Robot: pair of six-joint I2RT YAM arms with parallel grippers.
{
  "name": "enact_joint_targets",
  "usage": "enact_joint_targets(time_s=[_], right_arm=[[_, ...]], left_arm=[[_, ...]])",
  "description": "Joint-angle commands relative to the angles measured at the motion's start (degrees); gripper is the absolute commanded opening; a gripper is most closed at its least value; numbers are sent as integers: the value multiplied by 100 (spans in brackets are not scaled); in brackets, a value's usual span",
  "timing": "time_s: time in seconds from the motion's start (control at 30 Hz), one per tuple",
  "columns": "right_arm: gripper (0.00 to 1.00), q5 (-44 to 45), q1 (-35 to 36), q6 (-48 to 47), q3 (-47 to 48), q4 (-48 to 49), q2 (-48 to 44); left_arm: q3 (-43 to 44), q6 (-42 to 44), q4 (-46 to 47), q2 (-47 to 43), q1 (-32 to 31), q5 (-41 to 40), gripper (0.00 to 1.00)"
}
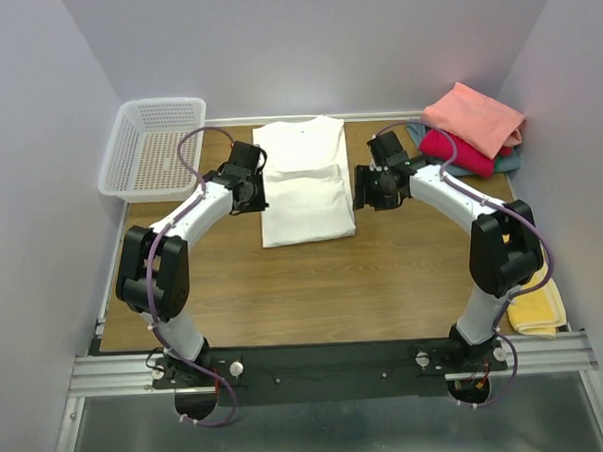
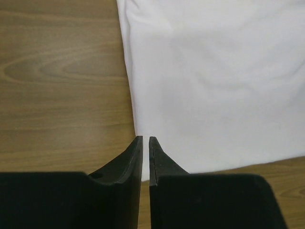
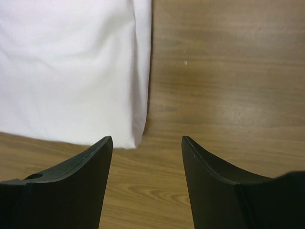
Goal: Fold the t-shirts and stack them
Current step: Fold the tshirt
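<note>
Wooden table (image 1: 314,285) | one white t-shirt (image 1: 305,191) | three folded t-shirts (image 1: 474,118) | one basket (image 1: 150,153)

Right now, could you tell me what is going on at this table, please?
Two robot arms are folding t-shirts. The white t-shirt lies partly folded at the far middle of the table, with the left arm and the right arm flanking it. Neither holds cloth: the left jaws are shut and empty, the right jaws open. Three folded shirts are stacked in the far right corner.
</note>
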Motion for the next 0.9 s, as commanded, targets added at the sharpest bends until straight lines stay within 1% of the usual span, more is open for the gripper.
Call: enact_joint_targets(time_s=[0.0,0.07,0.13,0.2,0.33,0.6,0.77,0.83,0.87], right_arm=[[68,-802,86,149,-922,555,-217],[69,-856,121,184,-1142,775,-243],[73,-1022,130,185,-1256,1037,-252],[74,-1189,130,202,-1292,1127,-182],[74,-1190,130,255,-1318,1285,-41],[73,-1278,130,343,-1406,1426,91],[67,-1313,139,334,-1477,1479,134],[66,-1322,130,334,-1477,1487,143],[66,-1330,139,343,-1477,1496,152]], left_arm=[[-961,-78,540,-499,16,662,22],[-1304,-122,777,-613,16,768,22],[-1637,-183,1153,-718,16,804,24],[-1788,-218,1374,-868,51,847,25],[-1999,-271,1726,-939,104,1050,26],[-2263,-245,1929,-710,218,1269,26],[-2325,-254,1877,-631,236,1366,26],[-2290,-245,1702,-640,236,1270,31],[-2289,-236,1648,-657,236,1156,31]])
